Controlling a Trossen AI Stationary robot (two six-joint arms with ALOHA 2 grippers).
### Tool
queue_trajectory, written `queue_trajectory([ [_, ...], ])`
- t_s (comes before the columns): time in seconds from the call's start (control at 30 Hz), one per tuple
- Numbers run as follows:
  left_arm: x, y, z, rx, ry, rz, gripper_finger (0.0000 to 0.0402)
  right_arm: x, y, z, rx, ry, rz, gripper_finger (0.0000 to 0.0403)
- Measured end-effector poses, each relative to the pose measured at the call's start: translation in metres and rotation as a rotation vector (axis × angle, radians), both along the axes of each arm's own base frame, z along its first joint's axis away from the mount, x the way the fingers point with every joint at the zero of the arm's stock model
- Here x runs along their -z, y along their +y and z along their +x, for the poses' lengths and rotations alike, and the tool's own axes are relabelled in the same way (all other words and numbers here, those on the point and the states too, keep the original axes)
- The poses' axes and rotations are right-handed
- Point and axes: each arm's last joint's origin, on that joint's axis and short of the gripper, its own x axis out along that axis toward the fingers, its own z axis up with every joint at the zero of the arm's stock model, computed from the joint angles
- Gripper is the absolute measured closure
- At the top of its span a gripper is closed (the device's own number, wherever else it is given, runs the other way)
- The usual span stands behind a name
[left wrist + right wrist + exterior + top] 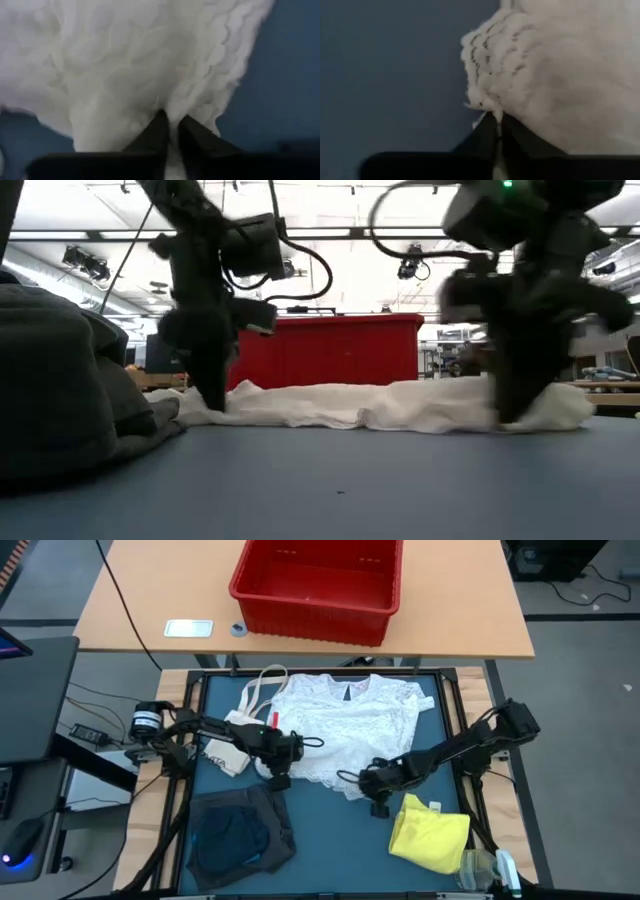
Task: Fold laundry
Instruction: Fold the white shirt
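The large white lacy garment [345,720] lies spread on the blue table, neckline toward the far edge. My left gripper [277,780] is at its near left corner and my right gripper [379,806] at its near right corner. Both are shut on it and point steeply down. In the low view the garment [400,405] is a low white ridge between the two arms. A dark grey and navy heap [240,830] lies near left, and a yellow garment [430,835] near right. My left gripper pinches the garment's scalloped near edge [167,107] between its two fingertips, coming from above. One layer or several, I cannot tell. The cloth lies on the table around the fingers. My right gripper pinches the lacy hem's corner [487,102] between its two fingertips, from above and slanting. The rest of the cloth rests on the table beyond the fingers.
A cream tote bag [235,745] lies at the garment's left, its handles [262,685] looping toward the far edge. A clear item with green trim [490,870] sits at the near right corner. A red basket [318,585] stands on the wooden table beyond.
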Motion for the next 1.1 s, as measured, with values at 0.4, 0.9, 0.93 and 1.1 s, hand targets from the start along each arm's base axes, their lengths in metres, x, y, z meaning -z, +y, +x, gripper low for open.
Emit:
queue_trajectory([
  [0.4, -0.164, -0.030, -0.001, 0.086, -0.199, -0.250, 0.0391, -0.146, -0.006, -0.081, 0.016, 0.071, 0.475, 0.0398],
  [0.9, -0.170, -0.117, 0.025, 0.147, -0.298, -0.462, 0.0330, -0.162, 0.043, -0.115, -0.123, 0.226, 0.713, 0.0374],
  [0.93, -0.167, -0.120, 0.026, 0.140, -0.284, -0.471, 0.0318, -0.162, 0.047, -0.113, -0.147, 0.229, 0.728, 0.0360],
  [1.1, -0.162, -0.120, 0.030, 0.112, -0.254, -0.515, 0.0267, -0.168, 0.054, -0.111, -0.221, 0.236, 0.834, 0.0290],
])
